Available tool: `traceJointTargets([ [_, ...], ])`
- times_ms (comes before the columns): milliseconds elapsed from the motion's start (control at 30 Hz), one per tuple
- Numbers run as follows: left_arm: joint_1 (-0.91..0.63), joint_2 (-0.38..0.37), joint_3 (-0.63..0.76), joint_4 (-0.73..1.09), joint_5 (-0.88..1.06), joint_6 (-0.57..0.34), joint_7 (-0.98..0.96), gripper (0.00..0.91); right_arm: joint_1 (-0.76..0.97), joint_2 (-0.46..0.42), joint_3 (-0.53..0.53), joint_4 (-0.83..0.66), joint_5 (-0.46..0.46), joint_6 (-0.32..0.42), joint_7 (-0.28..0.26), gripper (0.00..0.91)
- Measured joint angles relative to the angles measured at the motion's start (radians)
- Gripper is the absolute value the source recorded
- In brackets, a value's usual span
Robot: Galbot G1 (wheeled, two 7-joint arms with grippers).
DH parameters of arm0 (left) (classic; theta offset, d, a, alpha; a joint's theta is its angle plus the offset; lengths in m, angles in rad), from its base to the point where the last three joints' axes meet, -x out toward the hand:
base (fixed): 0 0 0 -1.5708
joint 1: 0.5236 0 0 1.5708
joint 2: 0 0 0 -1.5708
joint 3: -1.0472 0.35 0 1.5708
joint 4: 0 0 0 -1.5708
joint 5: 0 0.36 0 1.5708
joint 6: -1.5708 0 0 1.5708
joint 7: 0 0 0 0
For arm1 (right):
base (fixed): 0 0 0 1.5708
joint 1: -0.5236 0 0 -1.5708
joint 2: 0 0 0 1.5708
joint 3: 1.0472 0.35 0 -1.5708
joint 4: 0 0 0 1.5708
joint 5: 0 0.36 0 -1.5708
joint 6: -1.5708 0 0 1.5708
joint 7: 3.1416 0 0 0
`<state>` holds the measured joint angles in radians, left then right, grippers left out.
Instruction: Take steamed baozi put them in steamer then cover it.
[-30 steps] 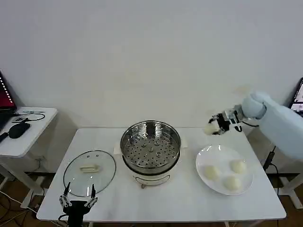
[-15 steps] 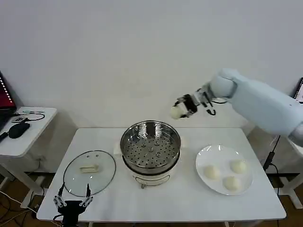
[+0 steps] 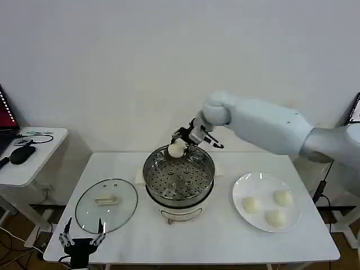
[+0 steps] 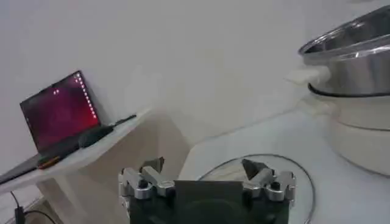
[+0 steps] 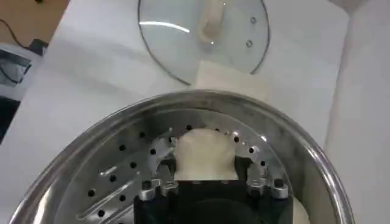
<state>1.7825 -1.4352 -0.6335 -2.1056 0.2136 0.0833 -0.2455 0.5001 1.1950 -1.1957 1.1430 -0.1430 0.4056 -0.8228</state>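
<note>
Hovering at the steamer's [image 3: 179, 179] twelve o'clock rim, the right gripper [image 3: 181, 142] pinches one bun [image 3: 176, 149] between its fingers — above the perforated tray, not yet set down. Three more buns [image 3: 250, 204] wait on the plate [image 3: 243, 186] at the steamer's three o'clock, and the lid [image 3: 106, 205] lies flat on the table [image 3: 225, 236] at about eight o'clock, so by my reading loading has just begun and covering is far off. The steamer is shiny steel on a white base; the buns look smooth, round and soft; the lid is clear glass with a pale handle. The left gripper [image 4: 206, 176] idles at the table's front edge beside the lid, fingers spread and empty.
</note>
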Motion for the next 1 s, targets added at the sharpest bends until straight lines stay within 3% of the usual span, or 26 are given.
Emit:
traceJointTargets([
  [433,0.016,-0.011,0.003,-0.002,0.005,-0.002,-0.006,0.907,-0.063,0.088,-0.026,-0.106,-0.224,0.145,0.078,0.615],
  [1000,0.02,-0.009,0.0,-0.004,0.007,-0.005,-0.01,0.907,-0.129,0.181,0.028,-0.253,-0.42,0.251,0.148,0.625],
])
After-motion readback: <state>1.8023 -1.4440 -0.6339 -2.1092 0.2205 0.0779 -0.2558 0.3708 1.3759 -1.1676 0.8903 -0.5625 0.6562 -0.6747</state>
